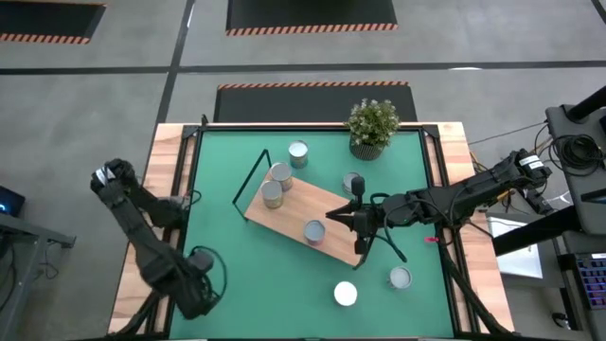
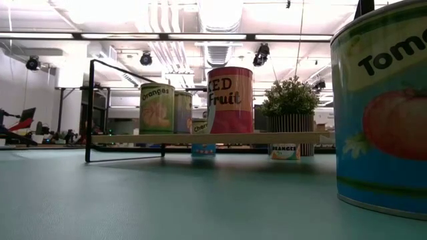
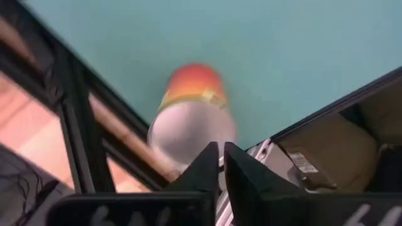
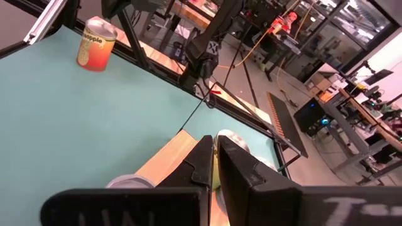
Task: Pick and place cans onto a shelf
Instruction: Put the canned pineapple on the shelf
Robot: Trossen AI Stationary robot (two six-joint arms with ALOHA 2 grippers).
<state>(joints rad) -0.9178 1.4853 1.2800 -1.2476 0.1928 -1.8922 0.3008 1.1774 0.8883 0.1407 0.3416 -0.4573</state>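
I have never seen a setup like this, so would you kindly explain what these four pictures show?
Two dark robot arms work at a green table mat. One picture looks straight down, one looks level across the table, and one comes from each wrist. A wooden shelf lies on the mat with three cans on it; other cans stand around it, beside a potted plant. The left gripper is moving at the table's near left corner, the right gripper hovers over the shelf. Both are shut and hold nothing.
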